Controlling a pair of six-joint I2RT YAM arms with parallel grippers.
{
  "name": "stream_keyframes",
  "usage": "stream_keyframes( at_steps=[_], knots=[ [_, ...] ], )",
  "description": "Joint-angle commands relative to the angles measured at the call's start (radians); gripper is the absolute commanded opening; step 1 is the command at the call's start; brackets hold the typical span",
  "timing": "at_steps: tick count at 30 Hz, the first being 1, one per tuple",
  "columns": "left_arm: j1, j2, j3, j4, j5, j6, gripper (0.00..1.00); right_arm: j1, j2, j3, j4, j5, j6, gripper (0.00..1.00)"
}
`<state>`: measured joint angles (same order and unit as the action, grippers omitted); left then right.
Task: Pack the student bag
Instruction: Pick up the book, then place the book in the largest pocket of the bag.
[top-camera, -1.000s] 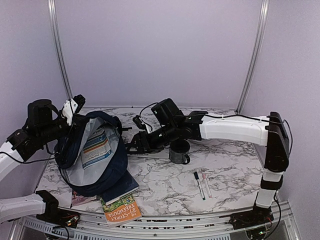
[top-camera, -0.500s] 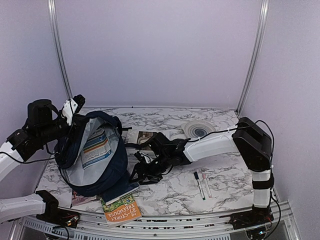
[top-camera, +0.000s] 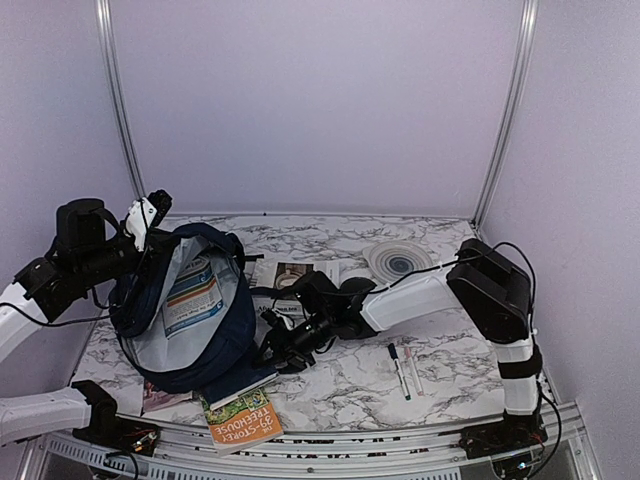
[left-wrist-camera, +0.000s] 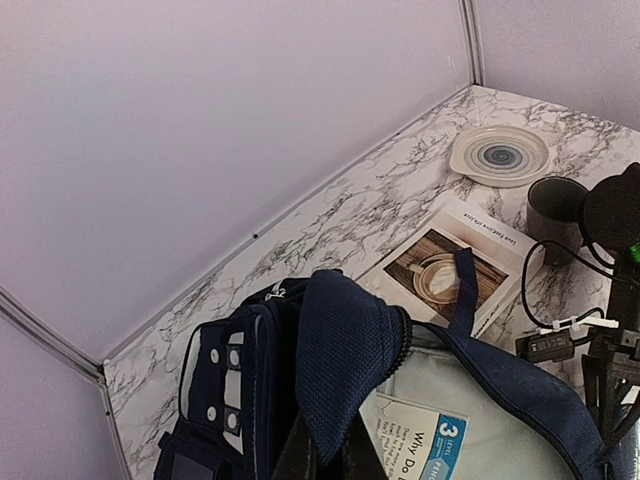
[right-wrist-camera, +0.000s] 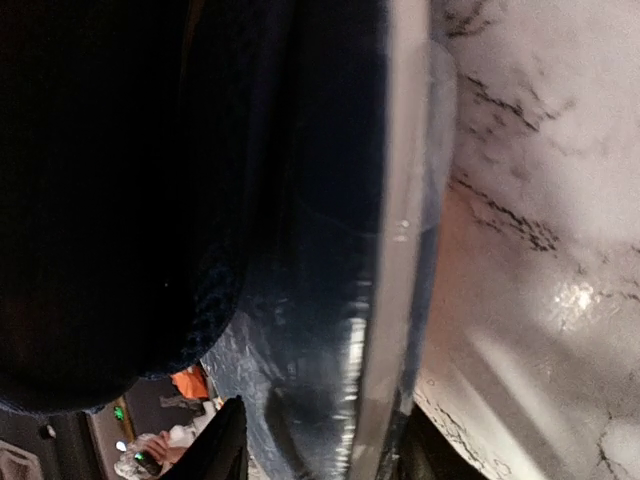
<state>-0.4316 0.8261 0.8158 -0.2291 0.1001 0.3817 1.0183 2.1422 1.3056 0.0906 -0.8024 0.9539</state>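
Top external view: the marble table (top-camera: 455, 335) carries all items. The student bag (top-camera: 228, 338) stands at the table's left side. Its mouth is open toward the camera, the grey lining is exposed, and a blue-and-white booklet (top-camera: 193, 298) sits inside.

The left gripper (left-wrist-camera: 322, 462) is at the bag's upper rear rim. In the left wrist view a navy flap runs down between its fingers, and the jaws pinch it.

The right gripper (top-camera: 275, 350) lies low on the table, just beside the bag's right flank. In the right wrist view its jaws stand on either side of a glossy blue edge. Whether they press on it cannot be told.

An orange-covered book (top-camera: 243, 418) protrudes from under the bag's near edge. A coffee-cup book (top-camera: 290, 273) lies flat behind the right arm. A ringed plate (top-camera: 398, 260) sits at right rear, with a dark mug (left-wrist-camera: 555, 205) near it. A dark-tipped pen (top-camera: 398, 368) and a pale pen (top-camera: 412, 368) lie side by side, well apart from the bag.
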Motion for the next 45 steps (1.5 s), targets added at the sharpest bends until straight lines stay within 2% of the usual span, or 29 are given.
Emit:
stream_keyframes(
  at_steps=[1,6,8,12,17,22,29,32,36,39,45],
  knots=[
    [0.008,-0.013,0.024,0.099,0.005,0.002,0.00,0.009,0.021,-0.022,0.139,-0.054,0.093,0.30],
    [0.008,-0.017,0.025,0.098,0.013,0.004,0.00,0.008,-0.008,-0.043,0.185,-0.074,0.114,0.06],
    [0.008,-0.019,0.025,0.098,0.013,0.005,0.00,0.006,-0.028,-0.051,0.183,-0.080,0.114,0.00],
    [0.009,-0.021,0.024,0.097,0.014,0.005,0.00,-0.010,-0.101,-0.075,0.131,-0.086,0.077,0.00],
    [0.007,-0.030,0.023,0.097,0.003,0.006,0.00,-0.059,-0.242,-0.123,-0.066,-0.048,-0.040,0.00],
    [0.008,-0.031,0.025,0.097,0.009,0.005,0.00,-0.131,-0.411,-0.200,-0.192,0.005,-0.098,0.00],
    [0.008,-0.042,0.024,0.097,-0.005,0.003,0.00,-0.190,-0.612,-0.179,-0.494,0.134,-0.206,0.00],
    [0.008,-0.044,0.024,0.096,-0.008,0.005,0.00,-0.243,-0.704,-0.161,-0.574,0.190,-0.233,0.00],
    [0.008,-0.043,0.026,0.096,0.005,0.001,0.00,-0.249,-0.788,-0.126,-0.575,0.193,-0.270,0.00],
    [0.008,-0.037,0.029,0.097,0.020,-0.005,0.00,-0.208,-0.781,-0.117,-0.472,0.168,-0.249,0.00],
    [0.008,-0.038,0.027,0.096,0.024,-0.006,0.00,-0.031,-0.543,0.029,-0.239,0.014,-0.191,0.00]
  ],
)
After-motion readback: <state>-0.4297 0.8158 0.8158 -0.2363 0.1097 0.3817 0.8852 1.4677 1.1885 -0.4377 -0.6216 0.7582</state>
